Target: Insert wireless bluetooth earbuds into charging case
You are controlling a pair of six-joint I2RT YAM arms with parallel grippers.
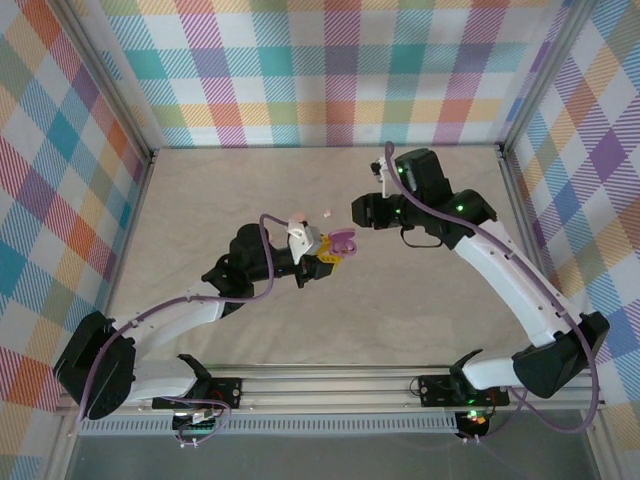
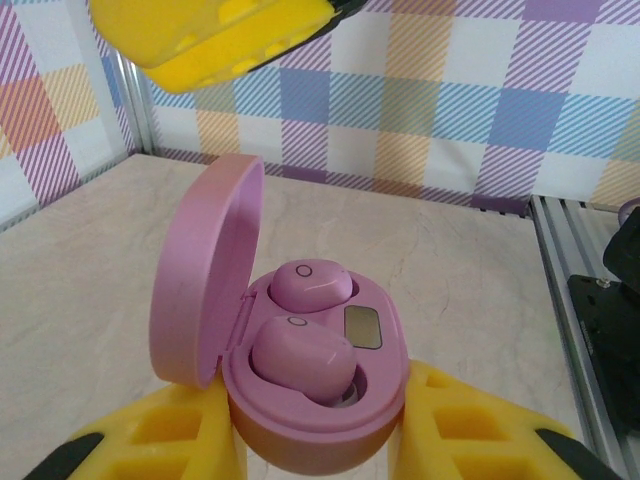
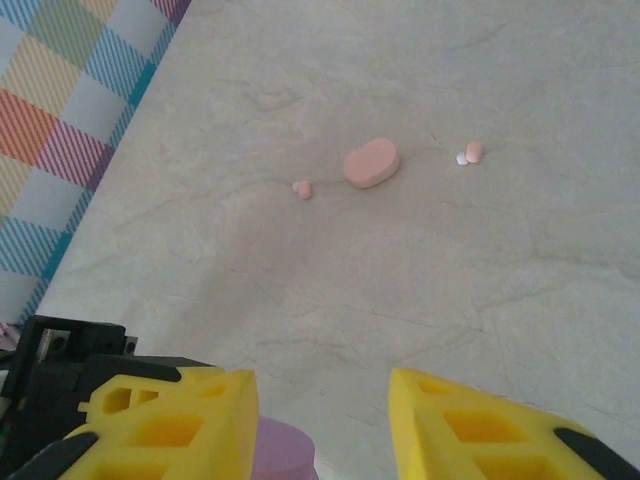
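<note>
My left gripper (image 2: 320, 440) is shut on the base of an open purple charging case (image 2: 330, 425), held above the table with its lid (image 2: 205, 270) standing up on the left. Two purple earbuds lie in its sockets: the far one (image 2: 308, 283) sits flat, while the near one (image 2: 300, 358) sits a little raised with a pale tip showing. From the top view the case (image 1: 343, 243) is at mid-table. My right gripper (image 3: 322, 420) hovers just above the case, open, with nothing between its fingers; one yellow finger (image 2: 215, 35) hangs over the lid.
A shut salmon-pink case (image 3: 371, 163) lies on the table beyond. One small pink earbud (image 3: 302, 189) rests to its left and another (image 3: 473, 152) to its right. Checked walls and metal frame rails (image 1: 130, 130) enclose the table.
</note>
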